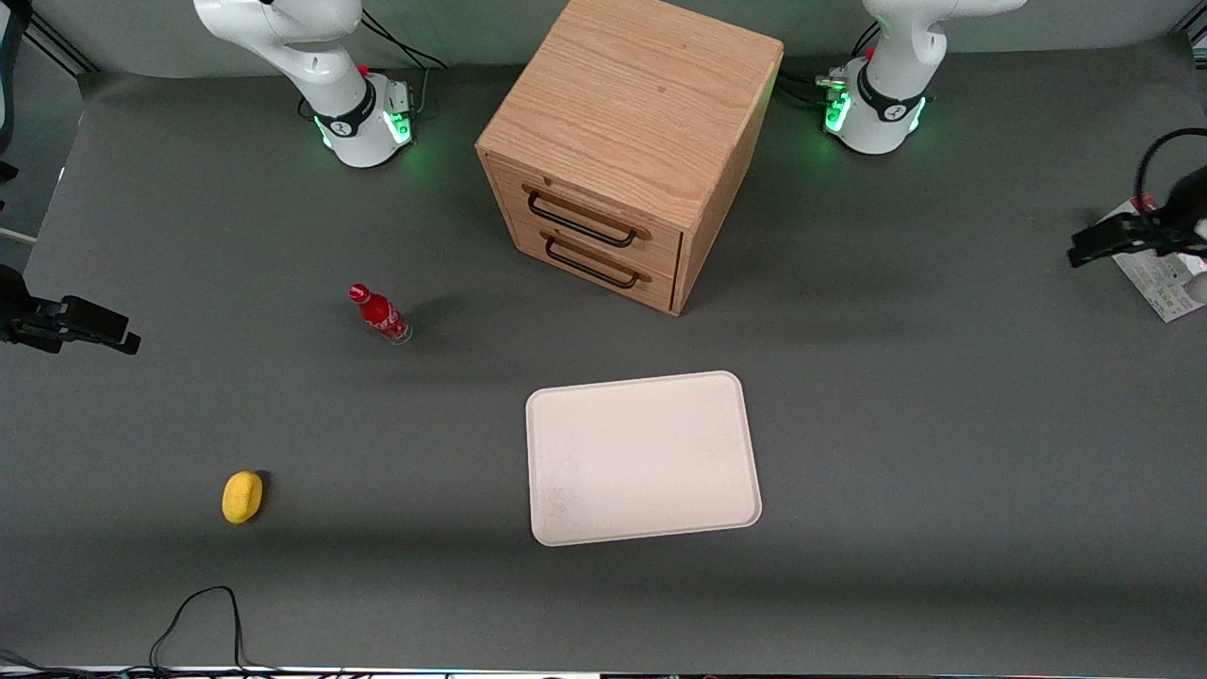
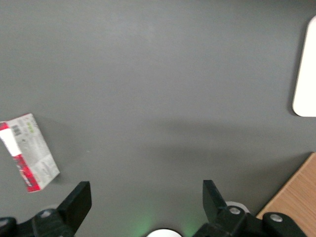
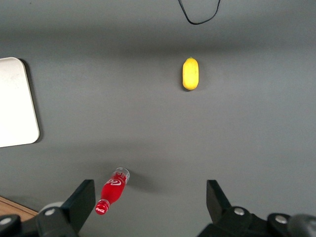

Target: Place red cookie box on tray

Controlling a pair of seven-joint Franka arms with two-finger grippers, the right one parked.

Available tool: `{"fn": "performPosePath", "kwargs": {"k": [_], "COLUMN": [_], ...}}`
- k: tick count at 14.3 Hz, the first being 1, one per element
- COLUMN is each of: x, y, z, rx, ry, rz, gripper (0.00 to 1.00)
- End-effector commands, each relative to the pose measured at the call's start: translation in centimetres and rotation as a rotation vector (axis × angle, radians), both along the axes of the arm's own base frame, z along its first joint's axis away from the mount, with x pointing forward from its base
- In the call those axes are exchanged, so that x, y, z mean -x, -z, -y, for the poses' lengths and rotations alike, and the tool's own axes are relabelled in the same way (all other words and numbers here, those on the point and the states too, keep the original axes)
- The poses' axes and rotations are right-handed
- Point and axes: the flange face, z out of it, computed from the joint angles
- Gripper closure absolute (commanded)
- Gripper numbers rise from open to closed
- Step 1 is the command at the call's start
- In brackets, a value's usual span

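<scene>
**A:** Where is the red cookie box [image 2: 28,152]?

**B:** It lies flat on the grey table [image 1: 905,434] at the working arm's end, well apart from everything else. The wrist camera shows its pale printed face up, with a red and white narrow side along one edge. In the front view only part of it [image 1: 1162,283] shows at the frame's edge, partly covered by the arm's dark gripper.

**A:** And the gripper [image 2: 143,207]?

**B:** It hangs above the table near the box, not touching it. Its two black fingers [image 2: 79,200] stand wide apart and hold nothing; bare table shows between them.

**A:** Where does the tray [image 1: 643,458] sit?

**B:** In the middle of the table, flat, cream-white, nothing on it. It is nearer the front camera than the wooden cabinet [image 1: 630,141], which has two drawers with dark handles, both closed. Tray and cabinet are near each other but apart.

**A:** Anything else on the table?

**B:** Toward the parked arm's end, a small red bottle [image 1: 379,314] stands on the table. A yellow lemon-like object [image 1: 242,496] lies nearer the front camera than the bottle, well apart from it
</scene>
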Motion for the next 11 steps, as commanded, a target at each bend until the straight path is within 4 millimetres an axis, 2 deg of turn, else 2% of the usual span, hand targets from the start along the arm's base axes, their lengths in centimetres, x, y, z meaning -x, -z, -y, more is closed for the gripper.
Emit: {"fn": "performPosePath", "kwargs": {"k": [1,3,5,9,11], "x": [-1.1,-0.8,-0.5,2.3,3.4], "y": [-1.4,-1.8,-2.4,-2.0,-1.8], "z": [-7.2,-12.0,-15.9,-26.1,-28.9], "rx": [-0.003,-0.027,-0.088,-0.077,-0.074], "ry": [-0.043,-0.092,-0.027,0.029,0.018], "rz": [-0.027,-0.041,-0.054,-0.059,-0.062], "gripper": [0.0,0.0,0.0,0.0,0.0]}}
